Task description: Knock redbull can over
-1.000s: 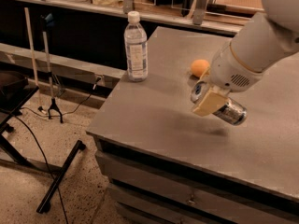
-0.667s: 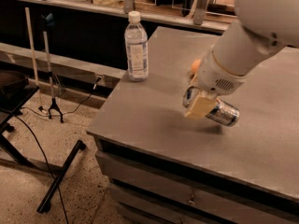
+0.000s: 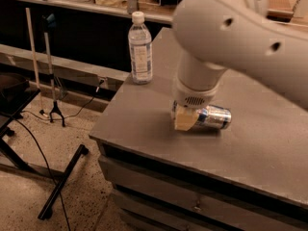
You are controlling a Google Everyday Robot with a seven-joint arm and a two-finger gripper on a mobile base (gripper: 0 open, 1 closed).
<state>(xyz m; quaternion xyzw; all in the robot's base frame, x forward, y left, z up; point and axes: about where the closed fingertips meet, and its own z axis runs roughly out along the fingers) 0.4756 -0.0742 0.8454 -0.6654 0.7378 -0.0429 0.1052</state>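
Only view: the one camera, looking down from in front at a table corner and the floor to its left.
Table (image 3: pixel 139 124): grey flat top, with its near-left corner toward the camera. A drawer front (image 3: pixel 159 196) sits under the front edge.
Arm (image 3: pixel 231 28): big white jointed body filling the upper right. It bends down to a round wrist over the middle of the table.
Gripper (image 3: pixel 185 120): low over the tabletop, just under the wrist, with a pale tan end showing. It is at the left end of the can and seems to touch it, though the shadow there makes contact hard to judge.
Gripper state: whether it is parted, together or clamped on the can cannot be told from this angle.
Can (image 3: pixel 215 117): silver and blue, lying on its side on the table with its long axis running left to right. It is just right of the gripper and well in from the front edge.
Bottle (image 3: pixel 140 49): clear plastic with a white cap and a label. It stands upright near the table's left edge, behind and left of the can and well apart from it.
Ledge (image 3: pixel 86 6): runs along the back above dark panels, with blurred items on it that I cannot name.
Stand (image 3: pixel 52 81): thin pole on small tripod feet, on the floor left of the table.
Frame (image 3: pixel 62 182): black bar legs resting on the floor at lower left.
Floor (image 3: pixel 82 206): pale and speckled, in front of and left of the table.
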